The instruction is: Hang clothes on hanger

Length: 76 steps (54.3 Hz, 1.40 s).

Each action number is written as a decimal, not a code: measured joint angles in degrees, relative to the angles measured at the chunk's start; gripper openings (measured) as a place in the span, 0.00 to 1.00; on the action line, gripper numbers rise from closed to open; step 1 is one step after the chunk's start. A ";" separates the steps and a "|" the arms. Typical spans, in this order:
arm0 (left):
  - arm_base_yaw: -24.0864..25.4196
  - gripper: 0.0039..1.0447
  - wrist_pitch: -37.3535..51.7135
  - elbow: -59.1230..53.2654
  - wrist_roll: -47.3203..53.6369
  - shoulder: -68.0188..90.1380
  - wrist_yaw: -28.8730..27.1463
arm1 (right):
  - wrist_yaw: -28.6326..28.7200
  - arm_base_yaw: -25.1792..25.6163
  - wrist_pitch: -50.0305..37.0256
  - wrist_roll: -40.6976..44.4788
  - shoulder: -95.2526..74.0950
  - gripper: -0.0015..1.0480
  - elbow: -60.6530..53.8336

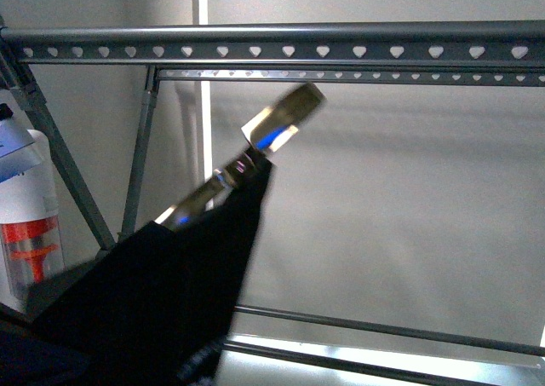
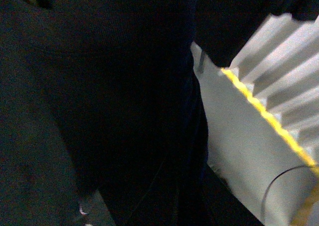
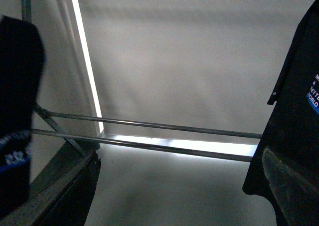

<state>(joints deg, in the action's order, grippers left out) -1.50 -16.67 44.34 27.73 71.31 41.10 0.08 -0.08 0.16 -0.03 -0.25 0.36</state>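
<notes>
Slanting up from the lower left of the front view, the left gripper (image 1: 285, 118) is a pale, shiny smear just under the top rails of the large grey metal clothes rack (image 1: 281, 43). These rails are pierced by a row of heart-shaped holes. The black short-sleeved T-shirt (image 1: 170, 301) comes to a peak right against the gripper and hangs down from there in a broad dark sheet. It is below the rails and touches neither of them. The blur hides the jaws, so I cannot tell whether they pinch the cloth or merely carry it. The left wrist view is mostly filled with the same black fabric, with a pale wall edged by a yellow strip (image 2: 264, 113) beside it.

At the left edge of the front view, behind a slanted leg of the rack, stands a white upright appliance (image 1: 25, 224) with a red-orange clear section.

In the right wrist view the right gripper (image 3: 179, 158) has its jaws spread wide with nothing between them. It faces the rack's two thin lower bars. A blurred fold of the T-shirt with a blue band hangs near one finger. Near the other finger hangs another black printed garment (image 3: 294, 111), whose blue patch reads "WORLD".
</notes>
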 joint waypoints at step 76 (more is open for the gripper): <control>-17.25 0.04 23.15 31.82 55.15 20.98 -6.86 | 5.25 1.57 1.64 -1.51 -1.07 0.93 0.63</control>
<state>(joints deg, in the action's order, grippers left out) -18.74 6.48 76.16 82.87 92.29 34.24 5.32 1.50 1.80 -1.54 -1.32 0.99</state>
